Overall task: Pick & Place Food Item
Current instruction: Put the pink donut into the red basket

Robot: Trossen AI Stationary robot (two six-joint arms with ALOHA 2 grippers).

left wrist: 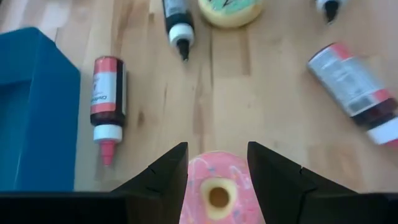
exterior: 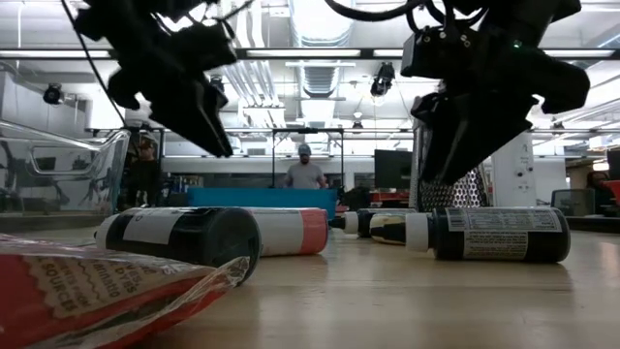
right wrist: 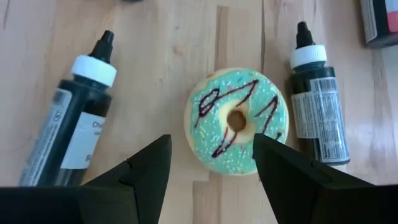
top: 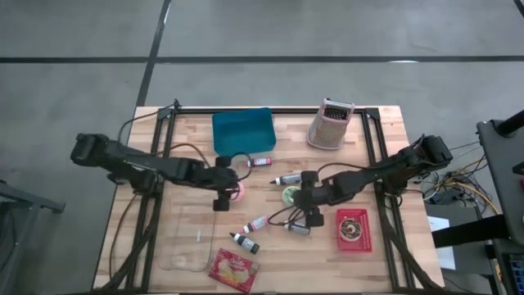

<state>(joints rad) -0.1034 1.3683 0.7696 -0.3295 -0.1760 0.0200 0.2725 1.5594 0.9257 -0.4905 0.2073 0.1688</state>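
Observation:
A pink frosted donut [top: 238, 191] lies flat on the wooden table; in the left wrist view it [left wrist: 217, 190] shows between my left gripper's fingers. My left gripper [left wrist: 217, 146] is open and hangs above it [top: 224, 199], clear of the table in the low view [exterior: 199, 111]. A green frosted donut with dark drizzle [right wrist: 236, 121] lies flat at the table's middle [top: 291, 195]. My right gripper [right wrist: 211, 138] is open and hangs above it [top: 307, 201], also raised in the low view [exterior: 460, 136]. Neither gripper holds anything.
A blue bin [top: 242, 131] and a pink grater [top: 331, 124] stand at the far side. A red tray [top: 366, 239] with a chocolate donut sits at the right. Several small bottles [top: 255, 222] lie around the donuts. A clear tray [top: 192, 238] and a snack packet [top: 233, 270] lie near the front.

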